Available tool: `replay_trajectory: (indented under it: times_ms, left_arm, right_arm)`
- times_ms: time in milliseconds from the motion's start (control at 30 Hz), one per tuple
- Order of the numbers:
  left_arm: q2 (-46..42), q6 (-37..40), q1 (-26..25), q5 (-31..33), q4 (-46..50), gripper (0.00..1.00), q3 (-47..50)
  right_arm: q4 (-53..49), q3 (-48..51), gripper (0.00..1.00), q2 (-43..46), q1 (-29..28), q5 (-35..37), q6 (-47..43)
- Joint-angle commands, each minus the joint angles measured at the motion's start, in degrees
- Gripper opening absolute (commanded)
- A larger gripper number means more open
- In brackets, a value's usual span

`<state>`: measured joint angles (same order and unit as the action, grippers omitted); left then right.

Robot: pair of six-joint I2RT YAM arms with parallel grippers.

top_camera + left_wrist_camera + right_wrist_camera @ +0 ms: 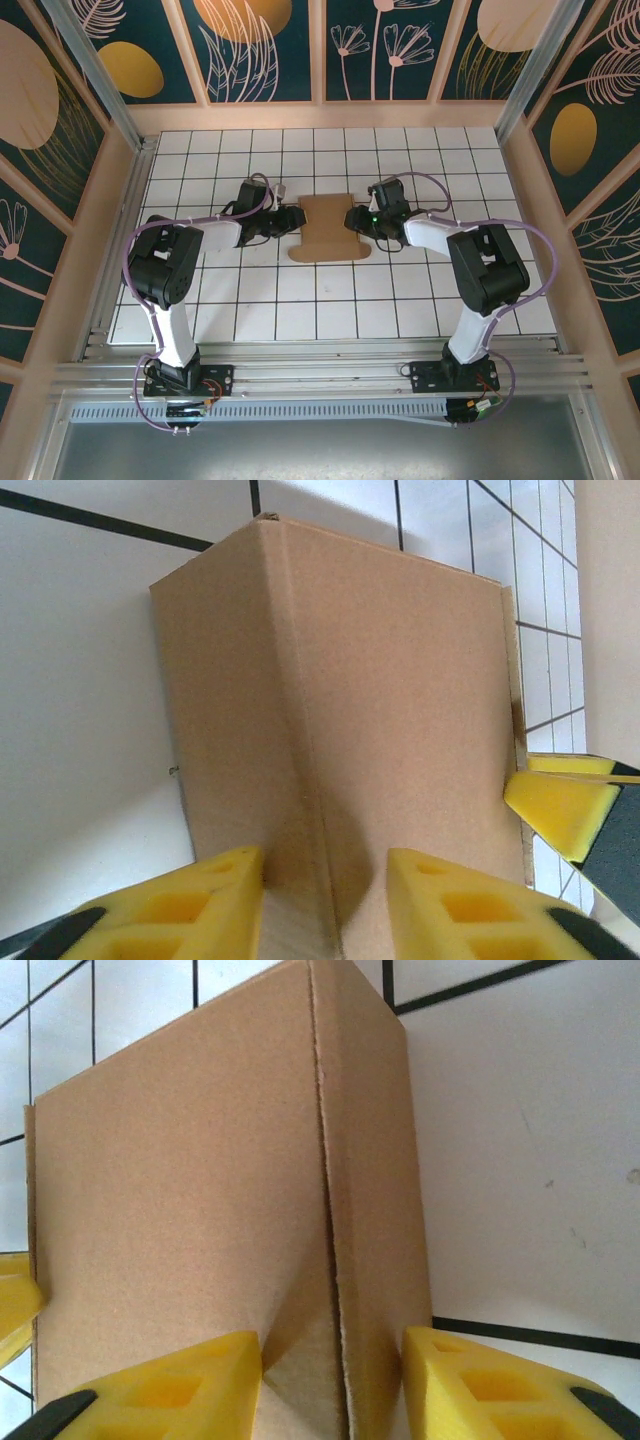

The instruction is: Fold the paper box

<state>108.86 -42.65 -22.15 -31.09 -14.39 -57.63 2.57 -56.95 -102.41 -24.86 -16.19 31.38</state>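
Paper box stands partly folded on the white tiled table, about midway between its left and right edges and well clear of the near edge. The left gripper meets the box's left side and the right gripper its right side, so the card sits between the two.

In the left wrist view the yellow fingers stand a moderate way apart, one on each side of a raised crease that runs away from them. Whether the pads press on the card I cannot tell. In the right wrist view the jaws stand much the same, astride a slit line between a broad panel and a narrow strip.

The step in hand looks like raising or sharpening these side folds. To do it well, I judge that each line should stay centred between its fingers, so that the thin card bends on the score rather than buckling beside it. Both sides should be worked evenly, since a push from one side alone would likely slide the paper box across the smooth tiles. A gentle squeeze seems enough; a hard one risks tearing at the slit.
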Motion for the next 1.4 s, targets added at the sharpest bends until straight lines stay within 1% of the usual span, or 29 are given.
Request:
replay_trajectory:
  times_ms: [0, 33, 100, 200, 300, 367, 433, 500, 533, 600, 733, 800, 867, 933, 1000, 1100, 1167, 1200, 1267, 1300, 1367]
  left_arm:
    - [-1.73, -0.65, -0.35, -1.97, -2.87, 0.29, -0.57]
    - [-0.83, -1.37, -0.35, -2.71, -3.09, 0.25, -1.01]
    - [0.73, -2.76, -0.47, -4.23, -4.16, 0.23, -1.48]
    - [0.83, -4.77, -0.86, -5.37, -6.93, 0.22, -1.00]
    - [-0.54, -4.92, -0.96, -5.54, -7.21, 0.25, -1.55]
    - [-2.34, -2.04, -0.92, -2.92, -3.56, 0.33, -2.82]
    - [-5.15, 2.38, -0.96, 3.43, 2.86, 0.41, -4.14]
    - [-8.37, 5.01, -0.96, 9.40, 5.67, 0.45, -3.81]
    - [-10.03, 5.58, -0.88, 12.32, 6.23, 0.46, -3.19]
    - [-13.06, 5.64, -0.83, 16.00, 6.57, 0.50, -1.96]
    - [-14.87, 4.04, -0.49, 19.17, 7.63, 0.55, -0.63]
    - [-13.53, 2.37, 0.10, 17.29, 8.03, 0.55, -0.64]
    - [-11.40, 0.11, 0.59, 12.29, 5.70, 0.56, -0.25]
    - [-7.96, -3.73, 0.79, 5.15, 0.17, 0.56, 0.51]
    - [-5.50, -8.47, 0.78, 0.33, -6.64, 0.58, 1.52]
    - [-2.57, -14.50, 0.79, -4.59, -17.50, 0.69, 3.90]
    - [-0.98, -16.29, 0.79, -5.18, -18.97, 0.74, 3.79]
    - [-0.42, -16.39, 0.79, -4.69, -18.51, 0.79, 3.75]
    - [0.08, -16.71, 0.77, -3.21, -18.19, 0.97, 4.29]
    - [0.57, -16.79, 0.79, -2.50, -17.88, 0.99, 4.36]
    - [1.52, -17.59, 0.79, -2.53, -18.88, 0.99, 4.80]
  right_arm:
    - [-0.13, -1.70, 0.39, -0.93, -1.09, 1.13, -1.19]
    - [0.05, -1.84, 0.38, -1.20, -1.41, 1.31, -1.14]
    - [0.54, -2.14, 0.36, -1.98, -1.73, 1.04, -0.61]
    - [3.05, -1.46, 0.35, -3.01, -1.63, -0.83, 0.93]
    - [4.48, -0.63, 0.33, -3.76, -0.17, -1.79, 1.69]
    - [5.38, 0.29, 0.29, -3.96, 1.36, -3.08, 1.93]
    - [6.14, 1.55, 0.27, -3.94, 3.21, -4.30, 1.83]
    - [6.62, 2.53, 0.26, -4.36, 4.73, -6.26, 1.75]
    - [6.61, 2.88, 0.26, -4.79, 5.44, -7.22, 1.40]
    - [6.32, 3.24, 0.25, -5.50, 6.53, -8.41, 0.75]
    - [7.86, 4.80, 0.23, -6.52, 9.07, -10.79, 0.94]
    - [8.67, 5.39, 0.23, -6.84, 10.08, -12.11, 0.88]
    - [9.16, 5.47, 0.22, -7.55, 10.83, -13.97, 0.70]
    - [9.81, 5.48, 0.22, -8.60, 11.54, -15.97, 0.87]
    - [10.08, 5.45, 0.22, -9.22, 11.76, -16.59, 0.89]
    - [10.04, 5.27, 0.22, -9.44, 11.83, -16.82, 0.70]
    - [10.18, 5.12, 0.22, -9.63, 11.94, -16.95, 0.62]
    - [10.18, 5.02, 0.22, -9.64, 12.09, -17.03, 0.62]
    - [10.33, 4.92, 0.22, -9.82, 12.42, -17.34, 0.58]
    - [10.51, 4.92, 0.22, -9.92, 12.61, -17.47, 0.61]
    - [10.96, 4.92, 0.22, -10.45, 13.23, -18.20, 0.85]
